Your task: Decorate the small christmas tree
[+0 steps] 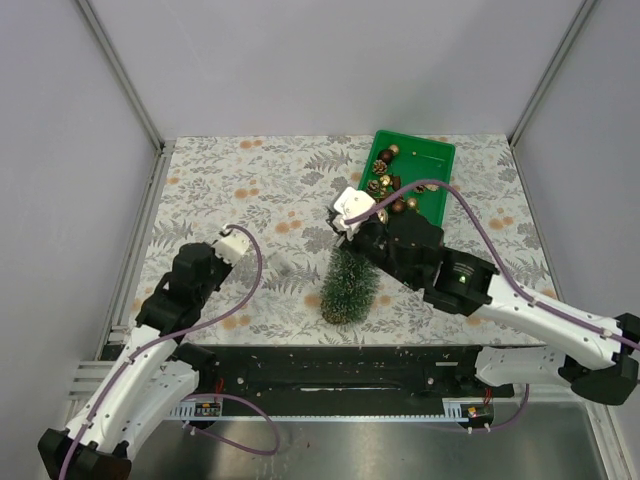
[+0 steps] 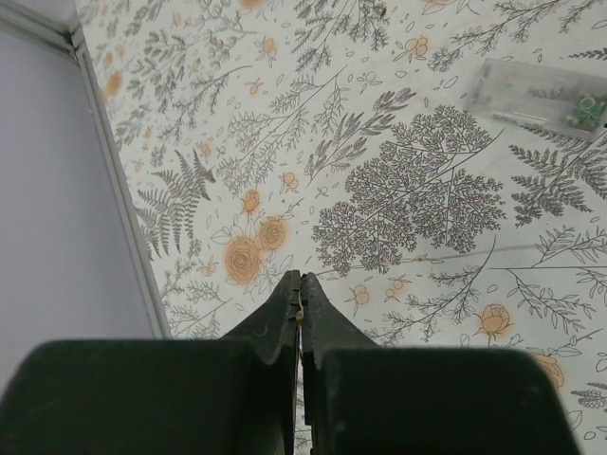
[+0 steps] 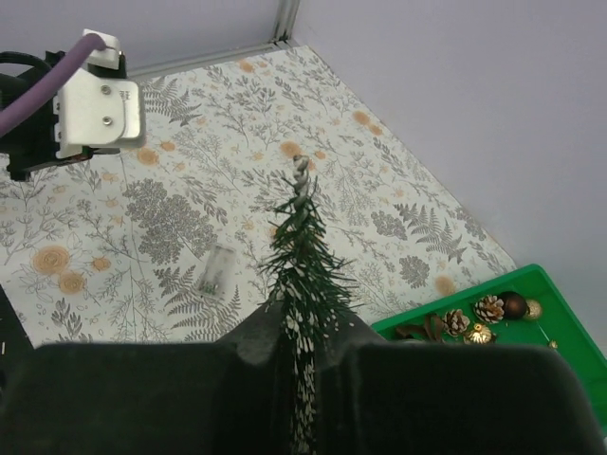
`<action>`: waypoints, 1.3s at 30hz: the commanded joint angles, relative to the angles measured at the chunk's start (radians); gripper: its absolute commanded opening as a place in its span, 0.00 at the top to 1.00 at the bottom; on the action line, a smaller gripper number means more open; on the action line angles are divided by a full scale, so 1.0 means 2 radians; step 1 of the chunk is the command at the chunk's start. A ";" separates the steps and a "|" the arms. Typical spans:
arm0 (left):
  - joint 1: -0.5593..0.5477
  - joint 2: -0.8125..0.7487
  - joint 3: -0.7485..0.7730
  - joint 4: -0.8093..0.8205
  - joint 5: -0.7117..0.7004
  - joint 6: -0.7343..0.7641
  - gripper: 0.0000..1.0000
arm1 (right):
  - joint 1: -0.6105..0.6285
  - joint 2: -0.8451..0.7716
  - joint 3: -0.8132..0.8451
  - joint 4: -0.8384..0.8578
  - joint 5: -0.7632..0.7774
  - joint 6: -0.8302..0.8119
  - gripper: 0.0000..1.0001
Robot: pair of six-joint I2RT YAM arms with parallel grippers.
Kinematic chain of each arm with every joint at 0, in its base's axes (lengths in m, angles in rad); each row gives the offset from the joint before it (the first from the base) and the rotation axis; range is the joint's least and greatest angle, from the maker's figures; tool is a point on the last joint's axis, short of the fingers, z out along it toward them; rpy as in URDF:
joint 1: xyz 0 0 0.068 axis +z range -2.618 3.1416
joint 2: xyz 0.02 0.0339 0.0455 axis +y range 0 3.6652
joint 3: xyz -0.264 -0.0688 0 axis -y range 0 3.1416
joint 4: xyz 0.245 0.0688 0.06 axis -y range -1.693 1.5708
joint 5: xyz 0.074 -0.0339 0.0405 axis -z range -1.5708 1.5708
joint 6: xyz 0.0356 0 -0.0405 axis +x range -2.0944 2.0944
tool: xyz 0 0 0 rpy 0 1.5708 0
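Right gripper (image 3: 302, 322): squeezing the tree (image 1: 349, 285), holding it near the table's (image 1: 250, 170) front, close to the bin (image 1: 441, 152).
Left gripper (image 2: 301, 284): hanging over the table, fingers pressing together, holding nothing.

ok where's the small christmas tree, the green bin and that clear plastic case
small christmas tree (image 1: 349, 285), top external view, middle of its bristly cone
green bin (image 1: 430, 165), top external view, bare patch of its floor
clear plastic case (image 2: 533, 95), left wrist view, centre of its top face
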 commanded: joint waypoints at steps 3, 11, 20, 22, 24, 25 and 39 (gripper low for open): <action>0.041 0.030 0.049 0.087 0.079 -0.045 1.00 | 0.003 -0.052 0.000 -0.027 -0.036 0.004 1.00; 0.044 0.129 0.120 0.170 0.069 -0.107 1.00 | 0.004 -0.066 -0.020 -0.003 -0.208 0.021 1.00; 0.047 0.224 0.195 0.209 0.248 -0.221 0.95 | 0.006 -0.050 -0.037 0.045 -0.282 0.031 1.00; 0.047 0.252 0.216 0.222 0.284 -0.232 0.92 | 0.013 -0.037 -0.030 0.045 -0.283 0.024 1.00; 0.047 0.279 0.241 0.233 0.315 -0.254 0.91 | 0.025 -0.021 -0.024 0.041 -0.270 0.008 1.00; 0.047 0.291 0.250 0.243 0.327 -0.265 0.91 | 0.033 -0.013 -0.020 0.040 -0.260 -0.002 1.00; 0.021 0.368 0.362 0.311 0.482 -0.384 0.91 | 0.089 0.089 0.050 0.108 -0.156 -0.145 1.00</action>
